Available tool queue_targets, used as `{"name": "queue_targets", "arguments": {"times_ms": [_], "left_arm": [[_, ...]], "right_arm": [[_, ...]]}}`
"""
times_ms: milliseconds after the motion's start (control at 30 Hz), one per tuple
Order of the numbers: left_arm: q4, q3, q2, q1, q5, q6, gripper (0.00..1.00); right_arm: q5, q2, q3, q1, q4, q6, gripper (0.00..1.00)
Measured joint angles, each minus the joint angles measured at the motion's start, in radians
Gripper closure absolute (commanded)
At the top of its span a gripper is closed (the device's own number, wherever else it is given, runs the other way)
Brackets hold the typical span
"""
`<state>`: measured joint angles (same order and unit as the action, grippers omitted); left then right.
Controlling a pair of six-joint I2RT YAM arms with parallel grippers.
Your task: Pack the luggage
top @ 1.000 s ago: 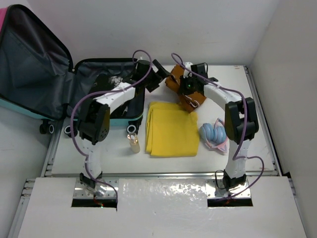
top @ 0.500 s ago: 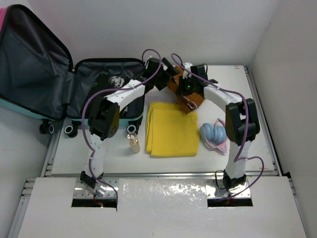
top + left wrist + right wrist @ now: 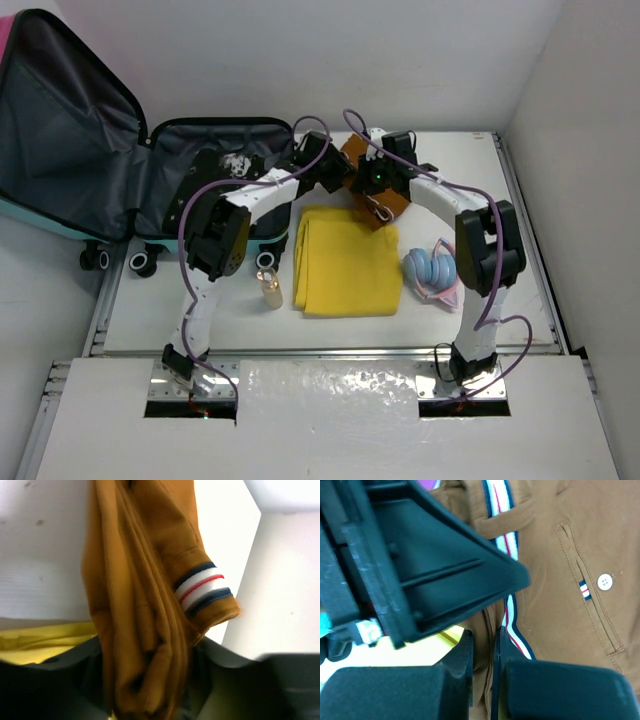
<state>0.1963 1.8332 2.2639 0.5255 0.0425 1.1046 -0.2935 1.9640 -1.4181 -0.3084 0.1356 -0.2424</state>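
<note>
The luggage (image 3: pixel 70 130) lies open at the left, lid propped up, dark grey lining showing, small items in the base. A brown garment (image 3: pixel 386 206) with striped trim hangs bunched above the table's back middle. My right gripper (image 3: pixel 373 186) is shut on a fold of the brown garment (image 3: pixel 560 580), pinched between its pads (image 3: pixel 482 650). My left gripper (image 3: pixel 335 172) meets it from the left. In the left wrist view the brown garment (image 3: pixel 145 580) is squeezed between the dark fingers of my left gripper (image 3: pixel 150 685). The left gripper's black body (image 3: pixel 420 565) fills the upper left of the right wrist view.
A folded yellow cloth (image 3: pixel 346 260) lies in the middle of the table, below the garment. Blue headphones with pink trim (image 3: pixel 432 270) rest to its right, by the right arm. A small bottle (image 3: pixel 270 290) stands left of the cloth, near the luggage wheels (image 3: pixel 143 262).
My left gripper swung right from the luggage's rim to the brown garment and closed on it. The right gripper kept its hold and barely moved.
</note>
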Motion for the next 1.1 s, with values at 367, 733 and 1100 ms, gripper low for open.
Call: {"name": "queue_targets", "arguments": {"times_ms": [367,733,1100], "left_arm": [[0.073,0.257,0.115,0.006,0.056,-0.132,1.0],[0.14,0.245,0.039,-0.075,0.074,-0.376,1.0],[0.119,-0.162,-0.458,-0.433,0.05,-0.429,1.0]], "right_arm": [[-0.028,-0.145,0.085,0.008,-0.068,0.008,0.01],[0.103,-0.673,0.336,0.016,0.026,0.032,0.01],[0.148,-0.762,0.439,0.018,0.059,0.034,0.01]]}}
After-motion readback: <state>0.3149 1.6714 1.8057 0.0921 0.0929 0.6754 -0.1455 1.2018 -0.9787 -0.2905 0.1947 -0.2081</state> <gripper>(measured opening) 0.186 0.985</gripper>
